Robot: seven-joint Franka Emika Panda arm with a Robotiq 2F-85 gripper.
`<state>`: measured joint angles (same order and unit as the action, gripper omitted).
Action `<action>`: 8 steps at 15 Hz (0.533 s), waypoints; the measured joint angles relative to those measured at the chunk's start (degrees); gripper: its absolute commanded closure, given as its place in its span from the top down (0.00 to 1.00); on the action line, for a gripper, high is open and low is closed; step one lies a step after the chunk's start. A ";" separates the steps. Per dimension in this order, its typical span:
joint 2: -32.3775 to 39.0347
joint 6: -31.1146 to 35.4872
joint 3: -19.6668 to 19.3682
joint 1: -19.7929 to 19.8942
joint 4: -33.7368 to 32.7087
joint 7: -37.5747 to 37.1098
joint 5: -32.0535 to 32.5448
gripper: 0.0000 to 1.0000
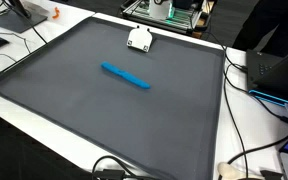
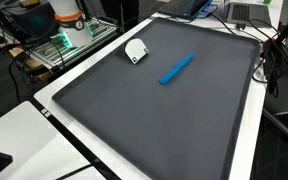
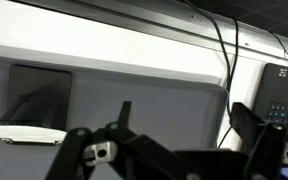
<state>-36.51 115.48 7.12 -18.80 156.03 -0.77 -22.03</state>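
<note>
The gripper (image 3: 169, 160) shows only in the wrist view, along the bottom edge. Its two dark fingers (image 3: 252, 130) are spread wide apart, with nothing between them. It hangs over the large dark grey rubbery mat (image 3: 154, 110), and the camera looks toward the mat's far edge and the white table (image 3: 114, 55) beyond it. On the right a black cable (image 3: 227, 60) runs down across the table, beside a dark device with rows of keys (image 3: 284, 100). At the left edge lies a pale flat shape (image 3: 24, 133) (too blurred to name).

In both exterior views the slim blue plastic stick (image 1: 125, 76) (image 2: 176, 68), shaped like a marker, lies flat and slanted around the middle of the mat, touching nothing else. A small white rounded object (image 1: 139, 39) (image 2: 135, 50) sits on the mat close to the edge nearest the metal-framed stand (image 1: 169, 10) (image 2: 74, 40). It is near the blue plastic stick but clear of it. The exterior views do not show the gripper (it is outside both), so I cannot tell how close it is to either thing.
</note>
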 measured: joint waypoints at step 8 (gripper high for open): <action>1.43 3.14 -0.50 3.53 0.76 -3.38 -2.05 1.00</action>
<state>-35.08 118.63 6.62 -15.27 156.78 -4.15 -24.08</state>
